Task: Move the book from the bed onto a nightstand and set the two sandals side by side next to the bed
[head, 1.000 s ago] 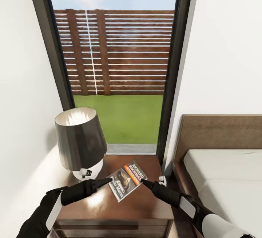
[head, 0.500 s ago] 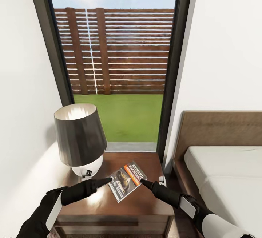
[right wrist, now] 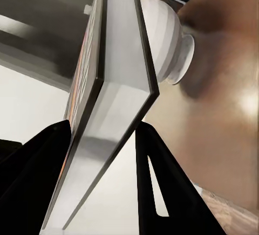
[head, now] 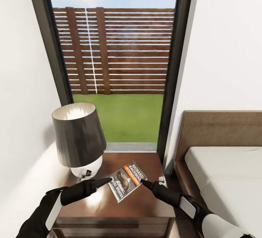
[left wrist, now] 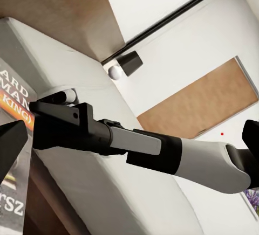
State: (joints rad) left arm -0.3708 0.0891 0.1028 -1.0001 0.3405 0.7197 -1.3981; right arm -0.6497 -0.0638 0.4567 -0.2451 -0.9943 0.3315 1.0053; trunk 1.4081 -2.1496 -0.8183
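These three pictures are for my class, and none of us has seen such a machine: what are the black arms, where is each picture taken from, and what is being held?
It is a simulated two-armed robot. The head view looks down from its head: its left hand and right hand meet at a small dark paperback book with an orange band, above the glossy dark brown wooden nightstand. A dark-shaded lamp with a white base stands there too, and the off-white bed lies to the right. The other two pictures come from cameras near each hand. In the right wrist view, the black fingers sit either side of the book's edge, so the right hand grips it. The left wrist view looks across at the right arm; whether the left hand is open is unclear.
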